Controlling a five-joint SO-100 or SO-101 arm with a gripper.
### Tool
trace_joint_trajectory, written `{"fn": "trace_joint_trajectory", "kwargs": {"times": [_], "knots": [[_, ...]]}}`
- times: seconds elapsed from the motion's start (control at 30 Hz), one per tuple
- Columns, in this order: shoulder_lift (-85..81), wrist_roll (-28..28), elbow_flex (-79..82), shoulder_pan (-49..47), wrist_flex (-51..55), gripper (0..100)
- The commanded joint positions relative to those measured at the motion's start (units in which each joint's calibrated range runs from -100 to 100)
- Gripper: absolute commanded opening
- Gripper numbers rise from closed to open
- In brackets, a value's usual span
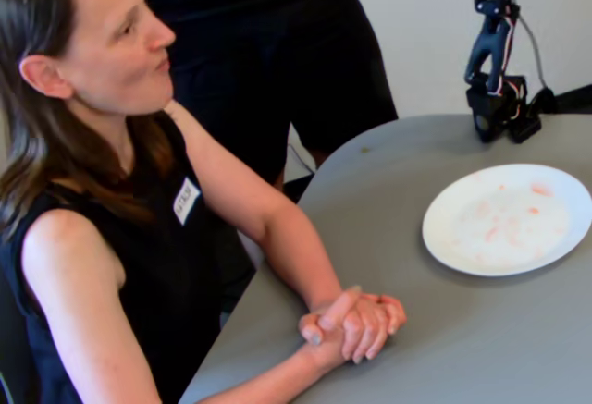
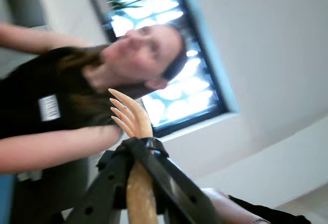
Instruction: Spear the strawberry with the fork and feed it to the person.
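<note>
1. In the wrist view the gripper [image 2: 138,155] is clamped around the handle of the fork [image 2: 134,119]; the dark jaws close on the pale orange-brown wood just below the tines, and the handle runs down past them out of the bottom edge.
2. The tines point up and left in that view, toward the person [image 2: 143,55], and they look bare: no red piece sits on them.
3. The strawberry is not to be seen in either view. The white plate [image 1: 555,247], at the right on the grey table [image 1: 388,238] in the fixed view, shows only faint pink-orange smears.
4. In the fixed view only part of the arm at the far right edge of the table is visible; the fork end is out of frame.
5. The person sits at the left, face turned right, hands [image 1: 356,325] clasped on the near table edge, well apart from the plate.
6. Judgement on handling: a strawberry piece would be light, soft and wet, easily split or slid across smooth china. Spear it through the middle, straight down, with mild force. The fork looks light and slightly flexible.
</note>
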Motion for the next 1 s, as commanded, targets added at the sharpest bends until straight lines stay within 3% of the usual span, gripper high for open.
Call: {"fn": "trace_joint_trajectory", "kwargs": {"times": [0.0, 0.13, 0.23, 0.33, 0.47, 0.53, 0.67, 0.83, 0.97], "knots": [[-8.4, 0.4, 2.3, -5.6, 9.9, 1], [-31.3, -0.3, 31.5, -25.6, 9.5, 1], [-43.3, 0.0, 49.1, -32.4, 6.8, 1], [-63.3, 0.4, 73.2, -32.9, -7.2, 1], [-62.4, 0.4, 83.7, -32.5, -10.6, 1], [-62.9, 0.4, 93.1, -32.4, -19.5, 1], [-62.7, 0.4, 116.9, -32.4, -43.0, 1], [-62.4, 0.5, 157.6, -31.5, -78.6, 1], [-62.0, 0.2, 158.5, -31.7, -70.9, 1]]}}
